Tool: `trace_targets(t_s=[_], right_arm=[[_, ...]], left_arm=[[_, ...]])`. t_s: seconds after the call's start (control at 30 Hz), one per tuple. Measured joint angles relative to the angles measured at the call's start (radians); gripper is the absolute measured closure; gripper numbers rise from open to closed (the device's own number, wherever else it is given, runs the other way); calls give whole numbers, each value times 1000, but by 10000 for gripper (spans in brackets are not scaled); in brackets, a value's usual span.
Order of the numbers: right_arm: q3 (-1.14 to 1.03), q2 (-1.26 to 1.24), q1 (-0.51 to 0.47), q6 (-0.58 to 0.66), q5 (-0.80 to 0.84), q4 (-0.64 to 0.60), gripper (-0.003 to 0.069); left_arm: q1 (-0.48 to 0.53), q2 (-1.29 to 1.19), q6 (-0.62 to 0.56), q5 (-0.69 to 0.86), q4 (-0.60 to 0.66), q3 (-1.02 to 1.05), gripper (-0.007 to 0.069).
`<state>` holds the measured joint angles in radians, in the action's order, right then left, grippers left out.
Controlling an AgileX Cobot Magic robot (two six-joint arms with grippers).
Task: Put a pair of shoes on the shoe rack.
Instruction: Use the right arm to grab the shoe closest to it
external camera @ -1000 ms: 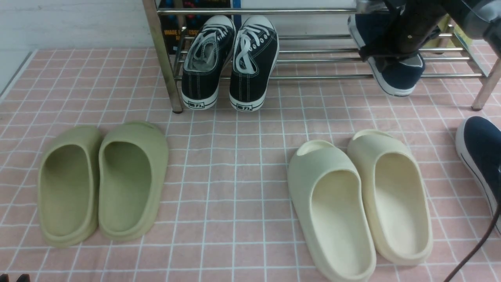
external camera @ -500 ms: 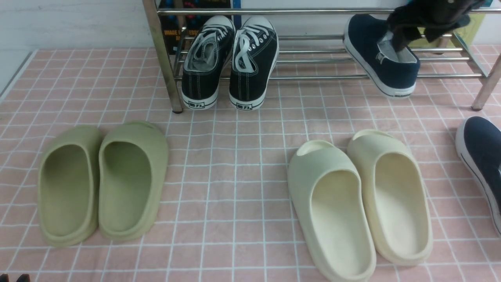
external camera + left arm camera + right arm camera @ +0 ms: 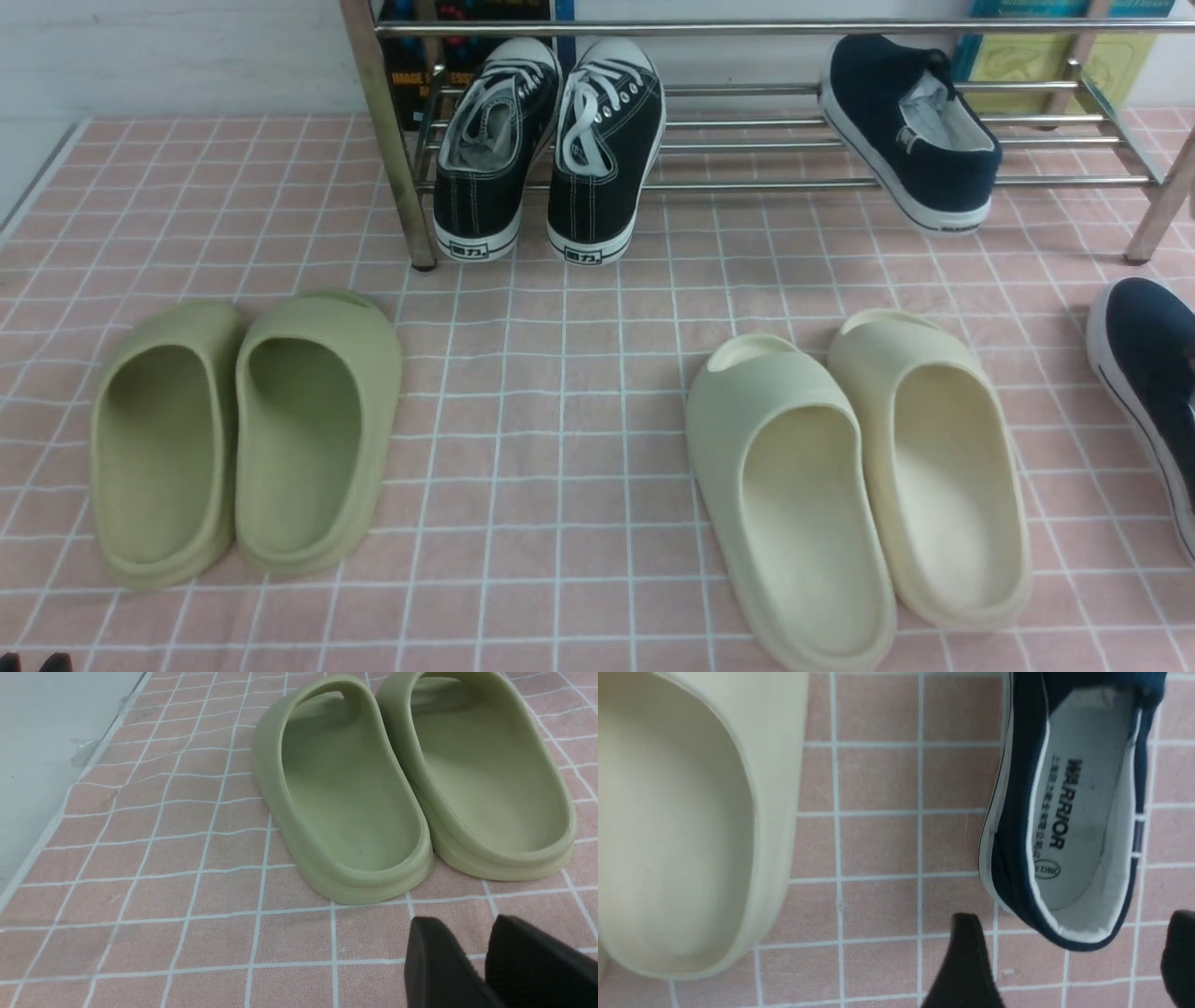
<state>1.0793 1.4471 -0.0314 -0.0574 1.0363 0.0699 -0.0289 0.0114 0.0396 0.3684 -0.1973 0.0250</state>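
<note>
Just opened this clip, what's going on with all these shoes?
A two-armed robot is putting a navy pair onto the shoe rack. One navy slip-on already lies on the rack's lower bars, angled, with its heel overhanging the front. Its mate is on the floor mat at the right, and the right gripper hovers open by its heel, not gripping it yet. The left gripper is part open and empty near the green slides.

WARRIOR printed inside navy slip-on (image 3: 1083, 826), smaller characters beside it illegible
</note>
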Motion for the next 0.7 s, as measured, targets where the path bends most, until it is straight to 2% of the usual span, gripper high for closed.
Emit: trace_targets(t_s=[0.17,0.37,0.43,0.53,0.57,0.6,0.63,0.7], right_arm=[[-101,33,-26,-4,-143,18,180],[-117,184,-74,-31,-298,40,287],[-117,217,-75,-31,-320,41,354],[-111,233,-74,-28,-317,25,503],[-110,233,-74,-27,-317,25,516],[-90,229,-74,-18,-291,14,610],[-78,223,-74,-8,-272,11,642],[-39,198,-71,19,-212,-5,652]], left_arm=[[0,0,0,0,0,0,419],[0,0,0,0,-2,0,412],[0,0,0,0,-3,0,410],[0,0,0,0,-7,0,408],[0,0,0,0,-7,0,407],[0,0,0,0,-8,0,406],[0,0,0,0,-8,0,405],[0,0,0,0,-9,0,405]])
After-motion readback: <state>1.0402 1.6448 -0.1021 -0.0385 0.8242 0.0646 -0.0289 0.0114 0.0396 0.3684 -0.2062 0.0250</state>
